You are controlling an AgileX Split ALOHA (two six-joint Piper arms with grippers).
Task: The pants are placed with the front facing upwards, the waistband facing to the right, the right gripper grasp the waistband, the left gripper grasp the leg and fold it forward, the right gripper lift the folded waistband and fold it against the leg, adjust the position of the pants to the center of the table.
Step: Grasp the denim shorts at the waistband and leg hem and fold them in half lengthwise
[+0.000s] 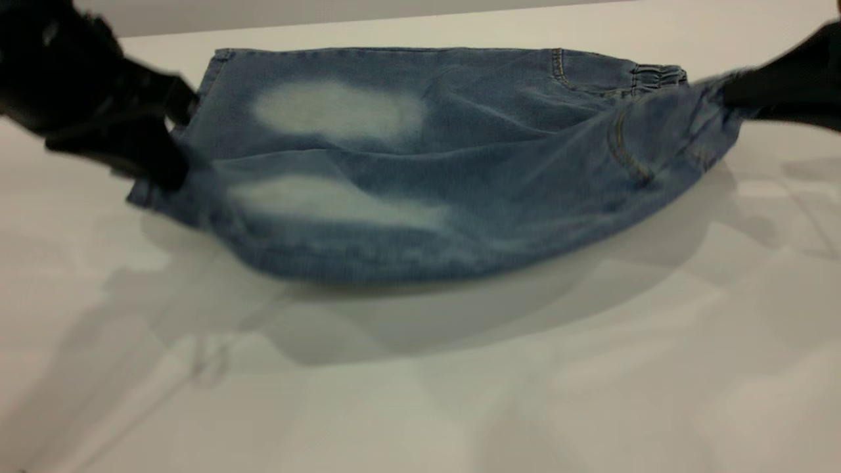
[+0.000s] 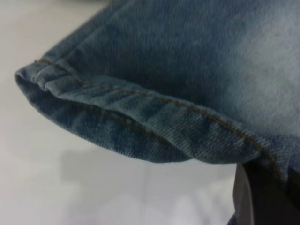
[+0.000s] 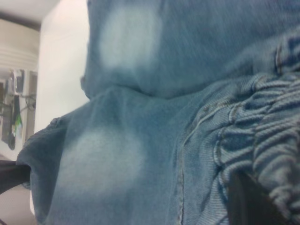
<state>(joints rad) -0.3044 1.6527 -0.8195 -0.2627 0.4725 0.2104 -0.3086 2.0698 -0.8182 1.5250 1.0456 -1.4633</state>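
The blue denim pants (image 1: 420, 164) hang stretched between both grippers, with the near edge sagging above the white table (image 1: 460, 394) and casting a shadow on it. Two pale knee patches face up. At the left, my left gripper (image 1: 167, 154) is shut on the near leg's hem (image 2: 140, 117), and one dark finger (image 2: 262, 197) shows under the cloth. At the right, my right gripper (image 1: 732, 98) is shut on the ruffled waistband (image 3: 267, 136), its finger (image 3: 248, 201) partly buried in the gathers. The far leg and the far part of the waistband (image 1: 657, 75) still lie on the table.
The table's back edge (image 1: 368, 23) runs just behind the pants. Bare tabletop stretches out in front of the pants and to both sides. In the right wrist view the left gripper (image 3: 11, 173) shows far off at the leg end.
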